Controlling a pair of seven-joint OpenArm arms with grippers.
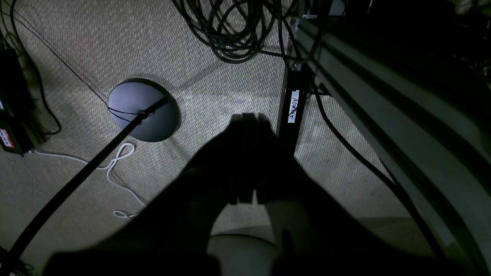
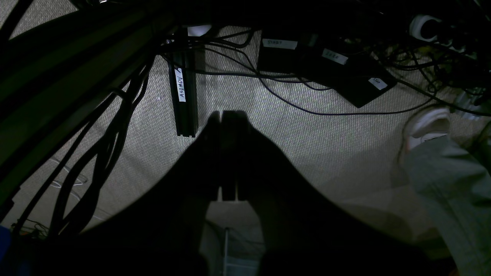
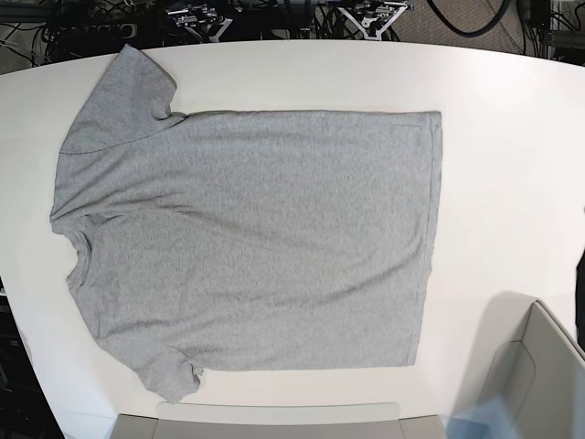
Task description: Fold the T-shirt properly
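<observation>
Both tools (image 1: 245,161) off T-shirt (image 3: 256,242)

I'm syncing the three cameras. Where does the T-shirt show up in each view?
Base: the T-shirt lies flat on the white table, collar toward the picture's left.
Left wrist: not in it, only carpet and cables.
Right wrist: not in it.
Shared landmark: a black post labelled ASIMOV, in both wrist views only.

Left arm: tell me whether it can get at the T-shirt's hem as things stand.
Probably yes, though not at once. The T-shirt lies flat and uncovered on the table, nothing on its hem. But the left gripper hangs shut beside the table, facing the floor, so it must rise first.
</observation>
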